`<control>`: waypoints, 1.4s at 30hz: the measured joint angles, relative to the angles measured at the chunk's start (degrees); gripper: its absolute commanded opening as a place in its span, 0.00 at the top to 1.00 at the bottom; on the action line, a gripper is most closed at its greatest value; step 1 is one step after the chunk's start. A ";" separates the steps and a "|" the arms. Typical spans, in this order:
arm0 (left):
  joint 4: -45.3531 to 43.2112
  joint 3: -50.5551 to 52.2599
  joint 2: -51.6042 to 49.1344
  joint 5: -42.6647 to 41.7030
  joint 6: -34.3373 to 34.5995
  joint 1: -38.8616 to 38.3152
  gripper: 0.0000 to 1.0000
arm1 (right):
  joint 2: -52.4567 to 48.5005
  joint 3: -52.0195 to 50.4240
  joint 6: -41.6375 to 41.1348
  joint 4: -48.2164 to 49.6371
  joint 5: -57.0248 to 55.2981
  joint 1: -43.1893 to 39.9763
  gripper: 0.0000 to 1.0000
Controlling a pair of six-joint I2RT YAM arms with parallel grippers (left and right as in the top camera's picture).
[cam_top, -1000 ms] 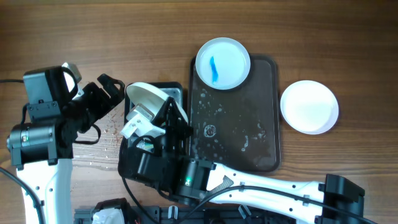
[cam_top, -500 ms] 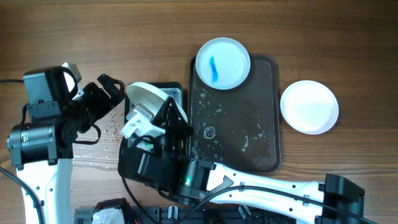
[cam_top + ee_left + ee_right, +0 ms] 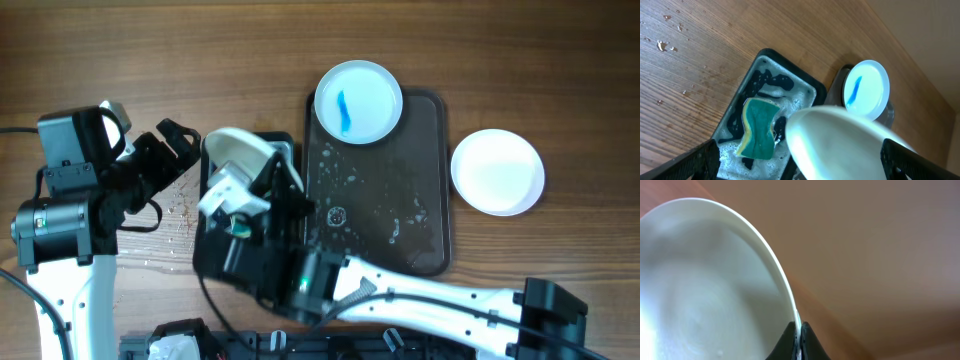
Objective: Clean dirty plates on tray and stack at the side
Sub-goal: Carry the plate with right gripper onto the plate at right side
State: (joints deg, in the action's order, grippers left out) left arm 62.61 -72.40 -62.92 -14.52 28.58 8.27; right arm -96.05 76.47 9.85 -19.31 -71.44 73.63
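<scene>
Rinsed plate (image 3: pixel 235 152) held by its rim over the soap basin (image 3: pixel 735 120): slip risk.

Right gripper (image 3: pixel 797 332) is clenched on the plate's edge only, a thin pinch at the lip, with the plate tilted above the basin left of the worktop's centre. Left gripper (image 3: pixel 799 152) is released, fingers spread wide just beside the plate. The sponge (image 3: pixel 758 128) lies in the suds below. Likely failure: a soapy rim sliding out of that narrow grip, dropping the plate into the basin or onto the tray (image 3: pixel 430 240) edge. Second risk: the clean plate (image 3: pixel 497 171) sits toward the right edge, so the carry crosses the tray and the blue-smeared plate (image 3: pixel 358 100) at its far end. A low pass could clip it. A swing leftward could knock the open left fingers.
</scene>
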 measured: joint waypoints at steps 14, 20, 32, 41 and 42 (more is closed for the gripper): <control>-0.02 0.00 0.00 -0.04 0.02 0.00 0.00 | 8.26 0.13 -29.29 -20.26 84.19 -46.80 0.96; 0.00 0.00 0.00 -0.20 0.00 0.00 0.00 | 17.79 0.59 -37.11 -37.57 78.51 -70.99 0.96; -0.02 0.00 -0.02 -0.20 0.00 0.00 0.00 | 7.06 -15.39 -36.17 -35.67 69.79 -99.58 0.48; 0.00 0.00 0.00 -0.20 0.00 0.00 0.00 | 14.45 -13.29 -22.64 -36.37 87.60 -94.84 0.39; 0.00 0.00 0.00 -0.20 0.00 0.00 0.00 | 17.18 -12.55 -21.81 -35.21 90.12 -92.45 0.42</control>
State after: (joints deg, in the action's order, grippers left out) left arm 62.61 -72.40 -62.92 -14.72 28.58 8.27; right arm -78.87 63.92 -11.97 -54.52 18.68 -18.83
